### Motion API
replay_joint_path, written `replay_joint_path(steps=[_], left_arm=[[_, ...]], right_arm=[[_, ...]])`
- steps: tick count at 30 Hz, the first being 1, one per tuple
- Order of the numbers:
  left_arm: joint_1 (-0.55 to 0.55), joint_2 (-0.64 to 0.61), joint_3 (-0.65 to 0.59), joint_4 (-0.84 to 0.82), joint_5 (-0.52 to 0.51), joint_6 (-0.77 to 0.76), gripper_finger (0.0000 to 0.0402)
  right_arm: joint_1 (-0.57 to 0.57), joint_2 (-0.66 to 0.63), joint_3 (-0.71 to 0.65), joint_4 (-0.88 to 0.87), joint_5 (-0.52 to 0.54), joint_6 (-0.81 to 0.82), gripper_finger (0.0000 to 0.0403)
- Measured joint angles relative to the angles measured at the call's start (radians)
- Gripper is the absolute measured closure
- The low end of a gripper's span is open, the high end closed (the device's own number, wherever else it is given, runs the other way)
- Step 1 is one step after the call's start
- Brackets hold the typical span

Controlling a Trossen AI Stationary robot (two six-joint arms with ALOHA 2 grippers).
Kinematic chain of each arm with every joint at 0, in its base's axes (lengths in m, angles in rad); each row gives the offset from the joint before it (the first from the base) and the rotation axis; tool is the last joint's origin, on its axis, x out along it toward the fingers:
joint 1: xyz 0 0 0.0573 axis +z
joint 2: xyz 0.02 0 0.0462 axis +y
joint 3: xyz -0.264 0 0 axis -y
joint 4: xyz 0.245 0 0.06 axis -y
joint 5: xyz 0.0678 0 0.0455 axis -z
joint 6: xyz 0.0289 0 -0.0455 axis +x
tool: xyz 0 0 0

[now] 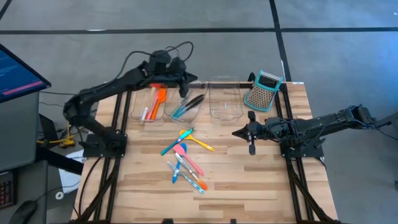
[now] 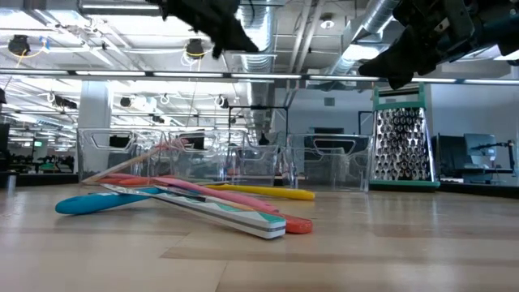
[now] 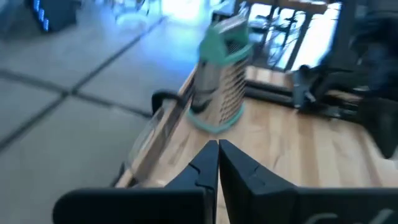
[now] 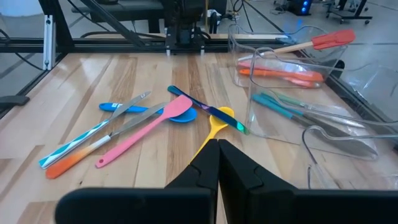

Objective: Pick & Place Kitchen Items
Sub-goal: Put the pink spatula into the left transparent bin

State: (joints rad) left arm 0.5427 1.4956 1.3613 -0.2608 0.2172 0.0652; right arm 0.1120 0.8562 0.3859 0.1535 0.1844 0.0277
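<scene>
Left gripper [image 1: 186, 84] above the middle bin [image 1: 185, 106], jaws pressed together, empty. Loose utensils [image 1: 185, 158] heaped mid-table, bare wood all round to the front edge. Right gripper [image 1: 239, 132] well above the table beside them, jaws closed, grater [image 1: 262, 91] behind.

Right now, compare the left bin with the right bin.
The left bin holds orange and red utensils; the right bin looks empty. The left gripper hovers over the middle bin, fingers shut, while nothing hovers over the right bin, which stands beside the grater. Both bins are clear plastic, upright, in one row at the table's far edge.
</scene>
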Motion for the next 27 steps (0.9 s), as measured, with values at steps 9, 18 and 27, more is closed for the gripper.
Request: replay_joint_path(steps=[9, 18, 27], left_arm=[[-0.131, -0.259, -0.157, 0.010, -0.009, 0.122, 0.0400], [-0.242, -0.566, -0.507, 0.160, -0.010, 0.133, 0.0400], [-0.312, -0.744, -0.715, 0.215, -0.011, 0.062, 0.0400]], right_arm=[[0.010, 0.000, 0.000, 0.000, 0.000, -0.001, 0.0403], [0.019, 0.000, 0.000, 0.022, 0.000, -0.011, 0.0403], [0.019, 0.000, 0.000, 0.062, 0.000, -0.010, 0.0403]])
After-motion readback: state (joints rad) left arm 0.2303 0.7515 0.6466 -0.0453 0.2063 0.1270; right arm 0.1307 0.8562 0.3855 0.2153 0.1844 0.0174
